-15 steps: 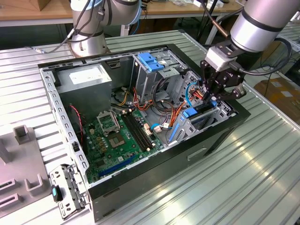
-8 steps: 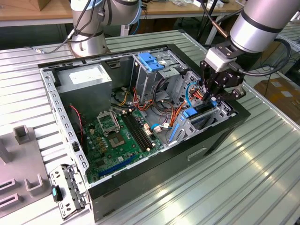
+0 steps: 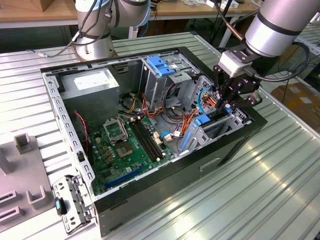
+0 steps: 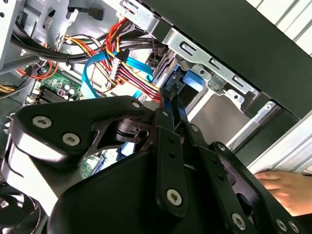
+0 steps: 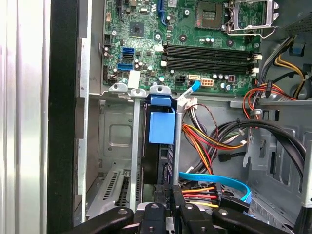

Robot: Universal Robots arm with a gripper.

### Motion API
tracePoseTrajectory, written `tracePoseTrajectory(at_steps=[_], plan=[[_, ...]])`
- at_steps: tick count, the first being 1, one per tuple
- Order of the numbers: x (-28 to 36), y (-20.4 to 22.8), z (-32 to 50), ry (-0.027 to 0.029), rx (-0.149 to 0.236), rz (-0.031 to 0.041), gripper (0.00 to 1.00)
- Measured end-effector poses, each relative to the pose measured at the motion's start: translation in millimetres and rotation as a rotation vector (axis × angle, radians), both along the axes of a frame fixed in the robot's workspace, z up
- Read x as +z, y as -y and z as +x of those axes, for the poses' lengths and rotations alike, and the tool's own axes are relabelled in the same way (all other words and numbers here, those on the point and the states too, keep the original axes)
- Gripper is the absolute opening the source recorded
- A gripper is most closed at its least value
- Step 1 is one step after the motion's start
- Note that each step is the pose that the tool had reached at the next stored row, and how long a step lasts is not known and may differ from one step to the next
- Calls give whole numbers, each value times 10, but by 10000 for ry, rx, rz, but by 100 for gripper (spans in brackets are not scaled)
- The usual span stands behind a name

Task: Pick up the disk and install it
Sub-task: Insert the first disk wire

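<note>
We see the tool [image 3: 226,103] clamped on the disk [image 5: 162,146] edge-on in its bay; we judge it dense, rigid, shock-sensitive; best gripped by its rails.

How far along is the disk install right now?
Pickup looks done: the disk with its blue rails stands on edge in the case's drive bay. In hand: the claw is at its rear edge by the cables. Whether it's fully seated, I can't tell.

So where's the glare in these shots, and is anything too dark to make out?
In the exterior view, bright glare streaks the ribbed metal table. In the second wrist view, the black gripper fills the foreground as a dark mass. In the first wrist view, the motherboard is evenly lit.
</note>
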State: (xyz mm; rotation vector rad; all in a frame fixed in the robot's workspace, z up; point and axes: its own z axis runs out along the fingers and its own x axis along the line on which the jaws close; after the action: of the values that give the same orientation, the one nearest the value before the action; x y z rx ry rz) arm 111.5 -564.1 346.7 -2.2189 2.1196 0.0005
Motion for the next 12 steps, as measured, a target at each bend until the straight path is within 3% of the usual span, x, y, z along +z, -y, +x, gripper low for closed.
tracePoseTrajectory(at_steps=[12], plan=[[1, 5, -8, -1, -256, -1, 17]])
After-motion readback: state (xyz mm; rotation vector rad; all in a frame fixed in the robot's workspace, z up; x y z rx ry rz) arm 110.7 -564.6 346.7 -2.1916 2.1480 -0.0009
